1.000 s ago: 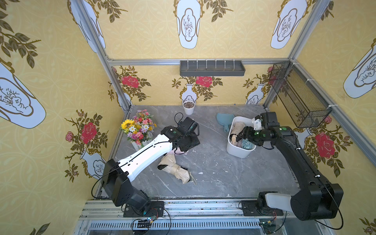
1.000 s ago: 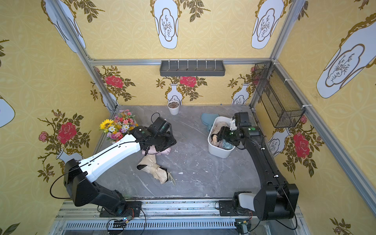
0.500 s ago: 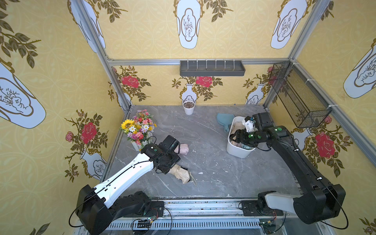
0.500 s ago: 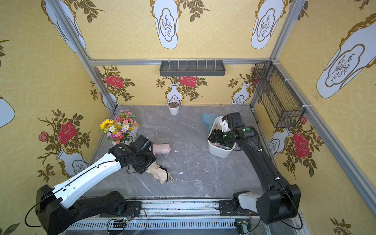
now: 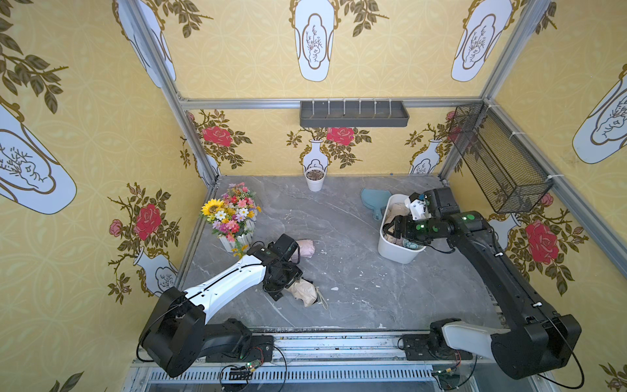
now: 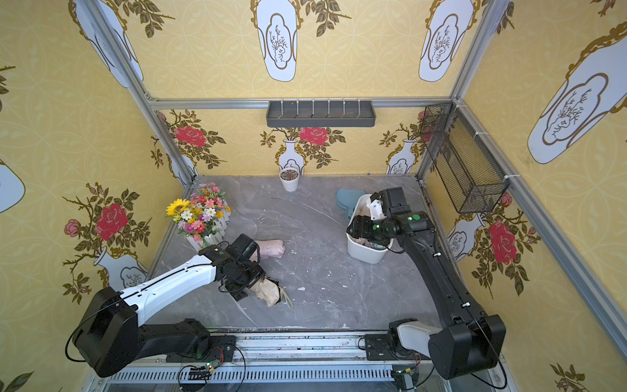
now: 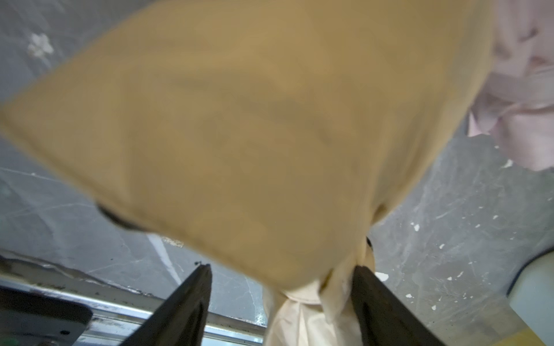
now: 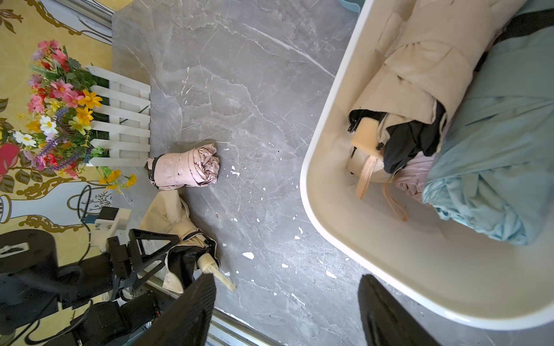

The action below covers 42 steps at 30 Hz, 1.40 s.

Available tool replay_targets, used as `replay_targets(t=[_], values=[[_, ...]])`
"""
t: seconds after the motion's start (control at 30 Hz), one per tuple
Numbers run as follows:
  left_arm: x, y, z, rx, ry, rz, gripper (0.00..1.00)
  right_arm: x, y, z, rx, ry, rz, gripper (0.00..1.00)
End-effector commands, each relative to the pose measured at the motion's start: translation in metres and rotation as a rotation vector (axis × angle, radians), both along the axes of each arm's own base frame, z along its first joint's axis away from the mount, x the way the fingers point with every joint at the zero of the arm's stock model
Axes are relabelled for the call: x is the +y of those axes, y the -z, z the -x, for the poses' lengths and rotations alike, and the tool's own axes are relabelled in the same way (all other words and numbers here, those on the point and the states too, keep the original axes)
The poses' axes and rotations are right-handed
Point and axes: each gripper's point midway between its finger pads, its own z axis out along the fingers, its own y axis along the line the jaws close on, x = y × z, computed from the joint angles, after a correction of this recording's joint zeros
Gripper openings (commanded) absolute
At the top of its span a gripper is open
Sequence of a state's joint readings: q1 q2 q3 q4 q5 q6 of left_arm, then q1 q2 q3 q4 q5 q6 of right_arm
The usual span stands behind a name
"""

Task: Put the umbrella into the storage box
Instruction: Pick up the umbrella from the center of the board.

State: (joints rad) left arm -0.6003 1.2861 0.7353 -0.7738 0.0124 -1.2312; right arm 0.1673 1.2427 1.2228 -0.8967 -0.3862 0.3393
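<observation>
My left pincer (image 7: 281, 269) stands open astride the beige umbrella (image 5: 303, 292), which lies on the table (image 5: 356, 288) well apart from the storage box (image 5: 395, 254); my right pincer (image 8: 286, 280) gapes wide and empty just above that box's rim

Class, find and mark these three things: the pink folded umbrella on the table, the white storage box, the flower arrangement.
pink umbrella (image 5: 306, 246): in a top view, on its rolled canopy.
storage box (image 5: 393, 252): in a top view, on its near outer wall.
flower arrangement (image 5: 213, 207): in a top view, on the sunflower.
</observation>
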Motion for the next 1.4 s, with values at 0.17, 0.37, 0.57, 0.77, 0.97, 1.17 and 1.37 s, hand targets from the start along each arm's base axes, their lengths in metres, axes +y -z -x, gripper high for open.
replay_targets(t=[0.17, 0.37, 0.57, 0.77, 0.97, 1.17, 1.37], values=[[-0.002, 0.008, 0.004, -0.004, 0.009, 0.028, 0.6, 0.0, 0.001, 0.0, 0.013, 0.01, -0.003, 0.79], [-0.003, 0.01, 0.007, 0.006, 0.022, 0.036, 0.5, -0.001, 0.004, 0.002, 0.019, 0.014, -0.004, 0.79], [-0.001, 0.002, 0.008, -0.021, 0.031, 0.045, 0.32, -0.002, 0.001, 0.004, 0.014, 0.019, -0.002, 0.79], [-0.006, -0.024, 0.002, -0.083, 0.06, 0.073, 0.24, -0.005, 0.005, 0.004, 0.025, 0.022, 0.002, 0.78], [-0.025, -0.061, -0.014, -0.173, 0.11, 0.102, 0.21, -0.004, 0.002, 0.002, 0.026, 0.03, -0.023, 0.78], [-0.051, -0.103, -0.043, -0.264, 0.181, 0.107, 0.16, -0.011, -0.002, 0.001, 0.038, 0.058, -0.06, 0.78], [-0.06, -0.077, -0.045, -0.244, 0.214, 0.121, 0.06, -0.014, -0.002, 0.005, 0.044, 0.055, -0.065, 0.78]])
